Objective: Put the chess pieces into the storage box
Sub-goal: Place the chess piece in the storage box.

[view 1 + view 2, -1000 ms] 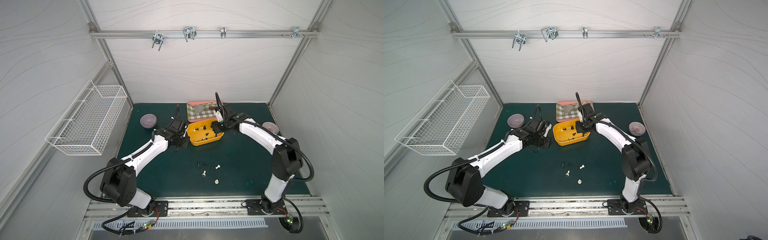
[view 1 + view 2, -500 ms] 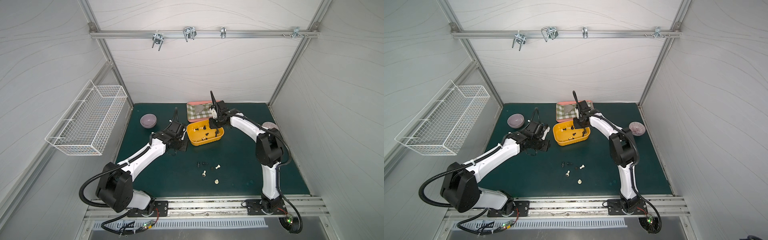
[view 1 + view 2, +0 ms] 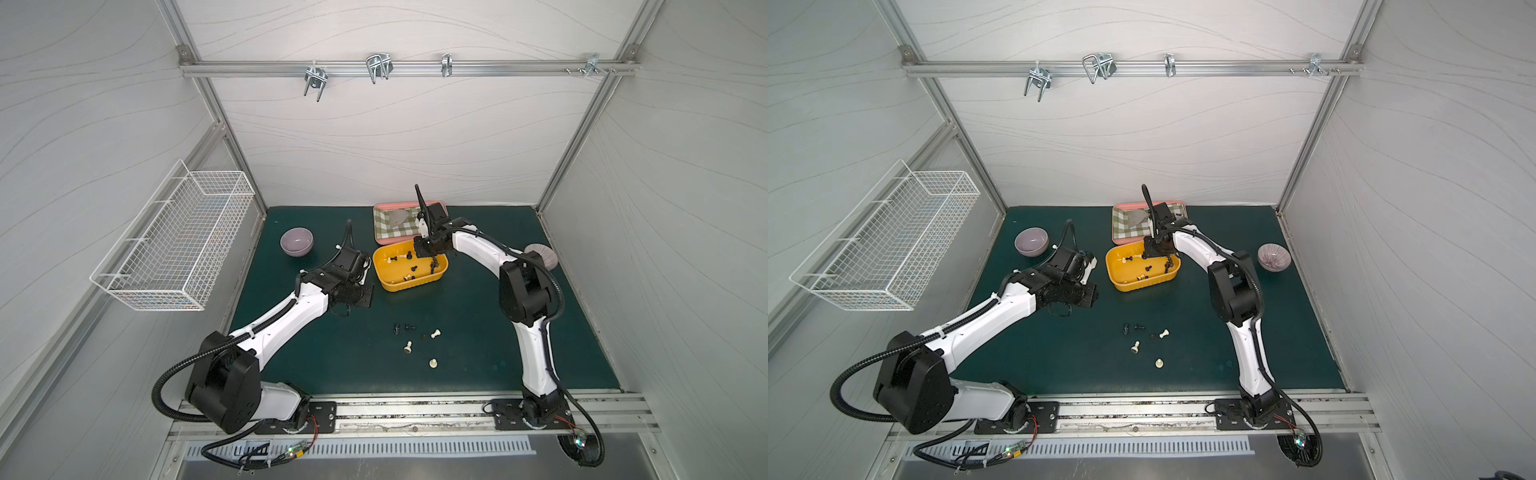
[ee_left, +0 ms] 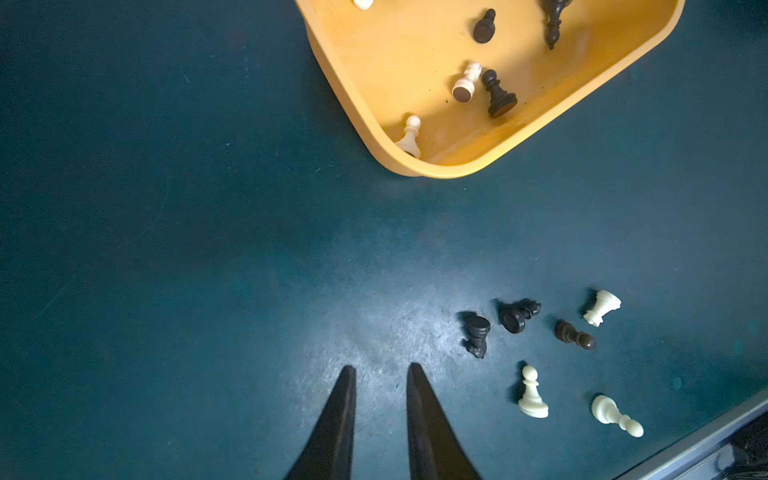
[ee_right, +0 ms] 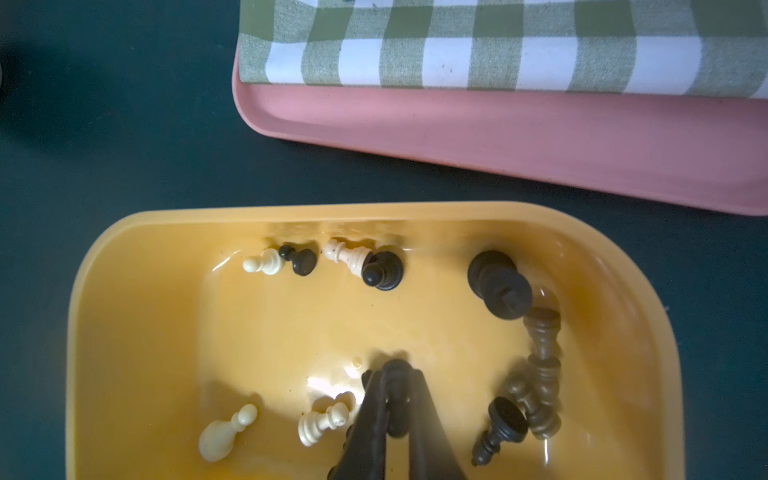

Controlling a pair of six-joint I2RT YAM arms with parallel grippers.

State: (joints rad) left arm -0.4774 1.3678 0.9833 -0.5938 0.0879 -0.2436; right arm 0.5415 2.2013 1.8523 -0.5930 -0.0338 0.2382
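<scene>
The storage box (image 3: 405, 286) (image 3: 1142, 286) is a yellow tub at mid table, with several black, brown and cream chess pieces lying in it. My right gripper (image 5: 397, 374) (image 3: 415, 266) hangs inside the tub (image 5: 332, 212), shut on a black chess piece (image 5: 397, 401). Several more chess pieces lie loose on the green mat in front: black ones (image 4: 477, 332) (image 3: 397, 328), a brown one (image 4: 575, 334) and cream ones (image 4: 532, 395) (image 3: 435, 333). My left gripper (image 4: 381, 372) hovers over bare mat left of them, open a little with nothing between its fingers.
A pink tray (image 5: 498, 137) (image 3: 390, 240) with green checked cloth sits right behind the tub. A purple bowl (image 3: 296, 242) stands at the back left, a striped bowl (image 3: 1273, 257) at the right edge. A white wire basket (image 3: 178, 245) hangs on the left wall.
The right arm's elbow has swung left while its gripper stayed over the tub, still shut. The left wrist has drawn back slightly toward the front.
</scene>
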